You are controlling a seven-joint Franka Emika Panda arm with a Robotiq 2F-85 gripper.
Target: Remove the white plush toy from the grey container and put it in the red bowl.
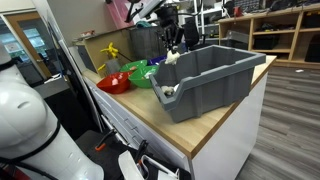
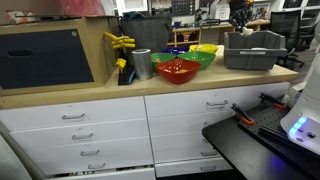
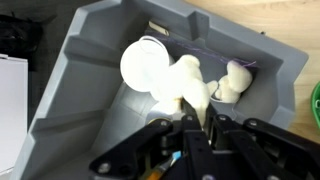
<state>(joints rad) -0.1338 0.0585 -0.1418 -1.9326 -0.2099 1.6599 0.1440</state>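
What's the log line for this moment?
claw shut on white plush toy | toy over grey container | red bowl without toy

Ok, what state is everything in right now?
gripper: shut on the white plush toy.
white plush toy: gripped, held over the grey container.
grey container: upright, open-topped.
red bowl: upright, no toy in it.
green bowl: upright, beside the red bowl.

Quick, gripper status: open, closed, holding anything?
Gripper: closed on the small soft white plush toy, over the large grey plastic bin.
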